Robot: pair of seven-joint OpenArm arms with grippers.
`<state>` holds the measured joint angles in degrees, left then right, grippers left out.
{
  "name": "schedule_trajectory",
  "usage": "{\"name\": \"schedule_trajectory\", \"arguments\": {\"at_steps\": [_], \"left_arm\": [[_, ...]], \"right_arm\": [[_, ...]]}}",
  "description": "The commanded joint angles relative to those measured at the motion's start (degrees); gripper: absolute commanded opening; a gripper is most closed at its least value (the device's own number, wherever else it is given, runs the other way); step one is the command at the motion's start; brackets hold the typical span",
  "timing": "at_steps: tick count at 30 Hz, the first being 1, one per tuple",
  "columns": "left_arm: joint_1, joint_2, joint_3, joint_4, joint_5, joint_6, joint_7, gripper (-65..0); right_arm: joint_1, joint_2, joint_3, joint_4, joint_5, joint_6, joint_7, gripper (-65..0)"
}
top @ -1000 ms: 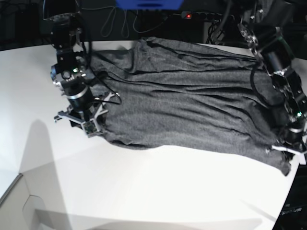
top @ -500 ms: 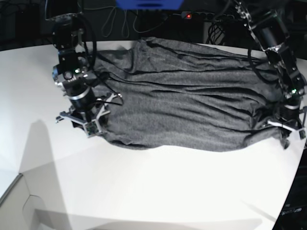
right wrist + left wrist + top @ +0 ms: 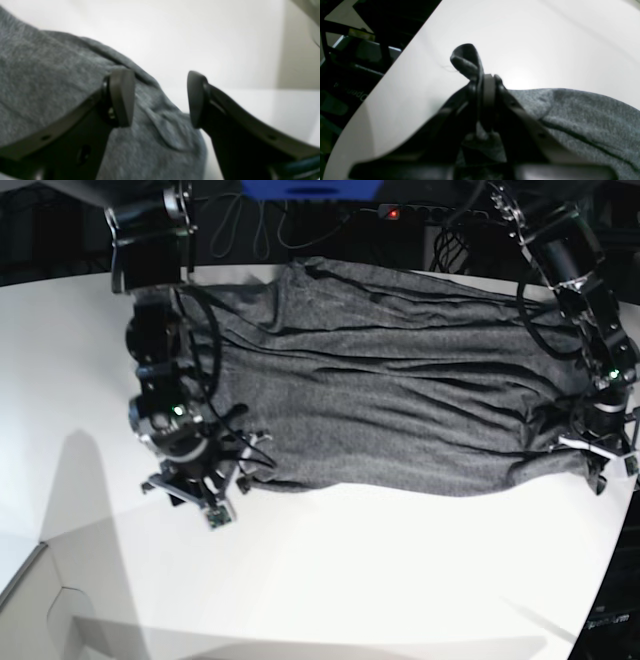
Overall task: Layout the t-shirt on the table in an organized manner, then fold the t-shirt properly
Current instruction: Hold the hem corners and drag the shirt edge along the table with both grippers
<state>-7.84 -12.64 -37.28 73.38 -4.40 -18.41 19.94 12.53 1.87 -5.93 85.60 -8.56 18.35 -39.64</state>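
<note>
1 t-shirt (image 3: 390,390) — dark heather grey, the only cloth in view. 1 table (image 3: 350,580), white. 2 robot arms, each ending in 1 gripper — so 2 in all: the left gripper (image 3: 603,462) and the right gripper (image 3: 200,498).

1. Base view — high above, looking down on the whole table (image 3: 320,580), both arms in frame.
2. Left wrist view — close behind its fingers, low over the t-shirt (image 3: 582,120) edge.
3. Right wrist view: equally close; both share cloth and tabletop with base.
</note>
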Motion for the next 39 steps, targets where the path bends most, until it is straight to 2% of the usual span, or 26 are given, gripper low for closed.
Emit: {"name": "schedule_trajectory", "arguments": {"at_steps": [1, 5, 14, 19, 21, 26, 29, 35, 39], "left_arm": [[-1.2, -1.0, -0.1, 1.0, -0.6, 0.0, -1.4, -65.0], [-2.0, -1.0, 0.0, 0.9, -0.6, 0.0, -1.4, -65.0], [-2.1, -1.2, 0.0, 0.9, -0.6, 0.0, -1.4, -65.0], [-2.1, -1.2, 0.0, 0.9, -0.6, 0.0, -1.4, -65.0], [-2.1, -1.2, 0.0, 0.9, -0.6, 0.0, -1.4, -65.0], [-2.1, -1.2, -0.3, 1.1, -0.6, 0.0, -1.4, -64.9], [-2.1, -1.2, -0.3, 1.4, -0.6, 0.0, -1.4, -64.9], [-2.2, -1.2, -0.4, 1.6, -0.6, 0.0, -1.4, -64.9], [-2.2, -1.3, -0.5, 1.7, -0.7, 0.0, -1.7, -64.9]], "right_arm": [[2.6, 0.0, -1.0, -1.3, -0.2, 0.3, 1.0, -31.0], [6.5, -0.2, -4.6, -9.2, -0.2, 0.3, 1.4, -31.0], [9.4, 0.0, -4.9, -21.4, -0.2, 0.3, 10.3, -31.1], [9.6, 0.2, -4.8, -23.8, -0.2, 0.3, 14.0, -31.9], [9.6, 0.3, -4.8, -23.8, -0.2, 0.3, 15.0, -36.2], [9.7, 0.3, -4.8, -23.8, -0.2, 0.3, 14.9, -53.7], [9.5, 0.7, -4.8, -23.7, -0.2, 0.3, 14.7, -60.7], [8.6, 2.2, -4.7, -22.8, -0.2, 0.3, 14.6, -61.6], [5.1, 3.7, -2.8, -15.4, -0.1, 0.3, 14.6, -61.6]]}}
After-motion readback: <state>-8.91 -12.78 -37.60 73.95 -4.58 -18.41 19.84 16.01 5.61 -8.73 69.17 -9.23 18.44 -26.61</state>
